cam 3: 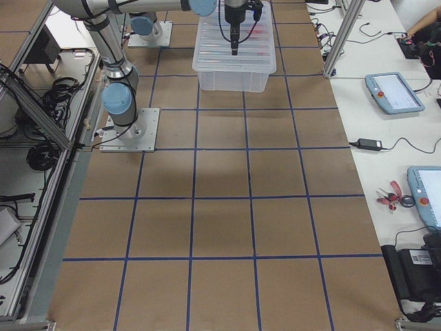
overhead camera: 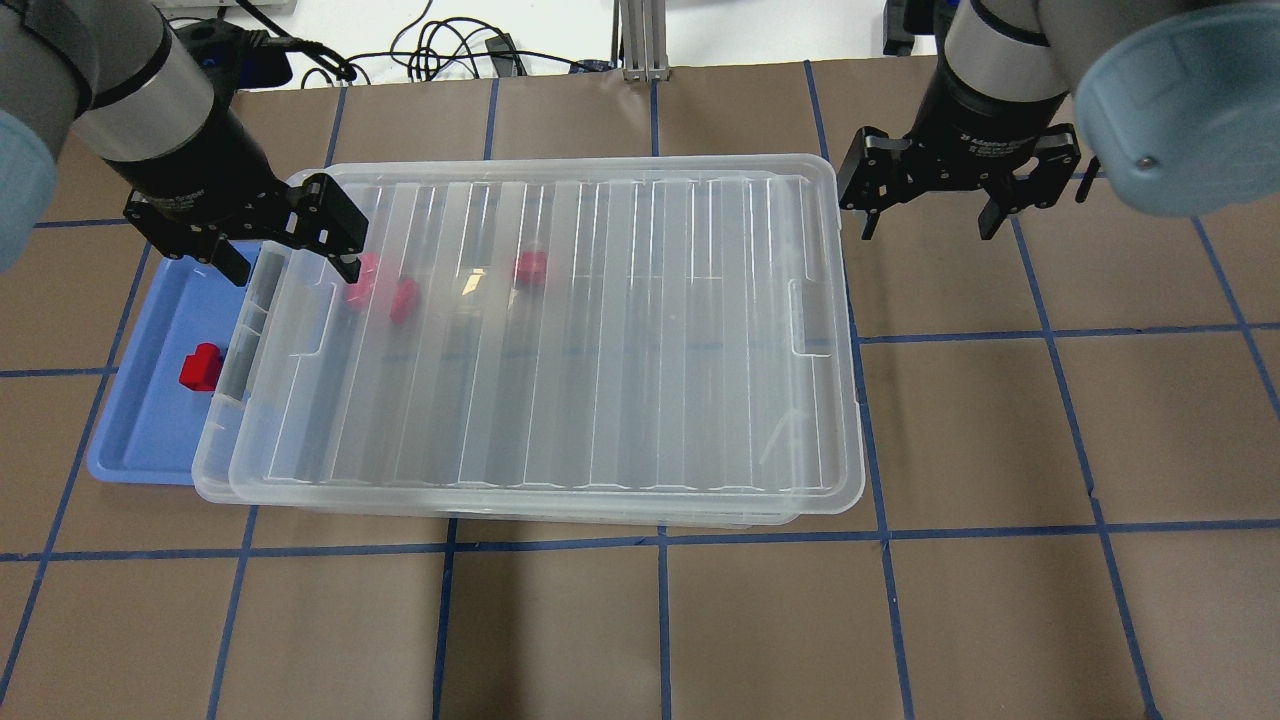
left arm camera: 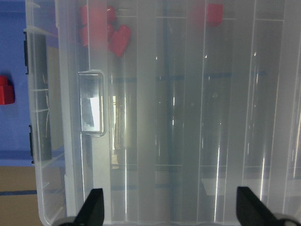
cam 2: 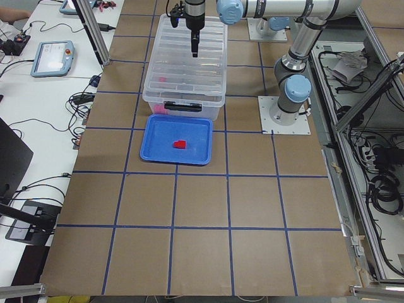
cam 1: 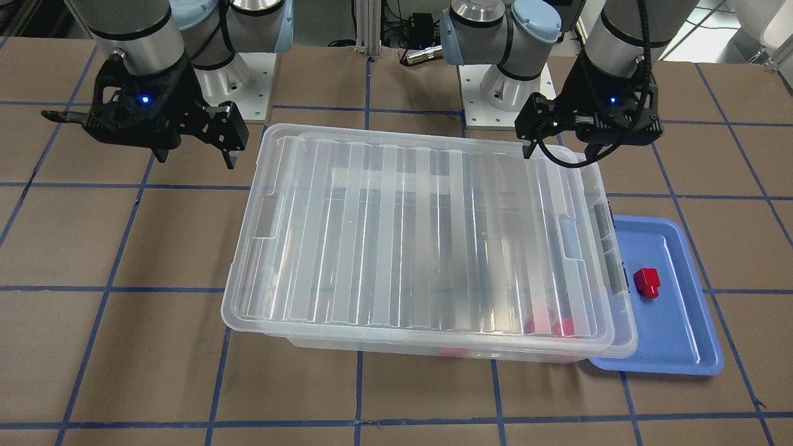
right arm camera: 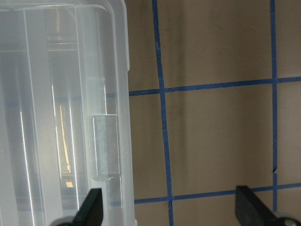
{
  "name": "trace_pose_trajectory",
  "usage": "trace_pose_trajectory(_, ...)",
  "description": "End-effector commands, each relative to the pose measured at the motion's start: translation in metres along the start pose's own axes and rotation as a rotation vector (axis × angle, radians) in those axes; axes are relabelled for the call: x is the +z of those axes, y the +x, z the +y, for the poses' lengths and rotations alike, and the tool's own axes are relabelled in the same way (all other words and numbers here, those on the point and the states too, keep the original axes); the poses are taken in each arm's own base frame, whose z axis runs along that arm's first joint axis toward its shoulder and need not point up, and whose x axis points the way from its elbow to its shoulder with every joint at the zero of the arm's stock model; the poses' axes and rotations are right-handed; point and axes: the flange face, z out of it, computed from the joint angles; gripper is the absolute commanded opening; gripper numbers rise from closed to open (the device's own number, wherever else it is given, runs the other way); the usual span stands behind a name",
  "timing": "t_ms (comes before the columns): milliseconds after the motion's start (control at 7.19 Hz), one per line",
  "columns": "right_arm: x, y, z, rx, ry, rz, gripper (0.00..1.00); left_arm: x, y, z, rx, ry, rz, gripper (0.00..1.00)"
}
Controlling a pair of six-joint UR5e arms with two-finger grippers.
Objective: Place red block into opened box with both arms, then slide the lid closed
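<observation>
The clear box (overhead camera: 210, 460) stands mid-table with the ribbed lid (overhead camera: 600, 330) lying over nearly all of it; only a strip at the box's tray end is uncovered. One red block (overhead camera: 200, 367) lies on the blue tray (overhead camera: 130, 440) beside that end, also seen as the red block (cam 1: 646, 282). Three red pieces (overhead camera: 403, 298) show blurred through the lid inside the box. My left gripper (overhead camera: 297, 268) hovers open above the lid's tray-side far corner, holding nothing. My right gripper (overhead camera: 928, 230) hangs open over bare table just past the lid's other end.
The blue tray (cam 1: 675, 347) is right beside the box's end. Brown table paper with blue tape lines (overhead camera: 880, 530) surrounds the box. The arm bases (cam 1: 495, 93) stand behind it. Tablets and cables (cam 2: 53, 57) lie on side benches.
</observation>
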Motion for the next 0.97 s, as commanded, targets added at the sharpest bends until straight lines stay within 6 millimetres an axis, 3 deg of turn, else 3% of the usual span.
trace_pose_trajectory(0,0.056,-0.022,-0.021,-0.013,-0.096,0.015,0.96,-0.002,-0.039,-0.006,0.018,0.003,0.004,1.0)
trace_pose_trajectory(139,0.076,-0.024,-0.028,-0.022,-0.129,0.022,0.96,-0.004,-0.067,-0.007,-0.021,0.007,0.005,1.0)
trace_pose_trajectory(278,0.089,-0.026,-0.034,-0.024,-0.14,0.024,0.96,-0.005,-0.097,-0.008,0.061,0.009,0.013,1.0)
trace_pose_trajectory(557,0.109,-0.025,-0.031,-0.029,-0.154,0.043,0.97,-0.005,-0.175,0.0,-0.014,0.009,0.0,1.0)
trace_pose_trajectory(696,0.121,-0.024,-0.028,-0.026,-0.157,0.043,0.99,0.002,-0.218,0.007,-0.049,-0.003,0.001,1.0)
trace_pose_trajectory(835,0.122,-0.024,-0.029,-0.027,-0.148,0.042,1.0,0.012,-0.245,0.005,0.006,0.006,-0.004,1.0)
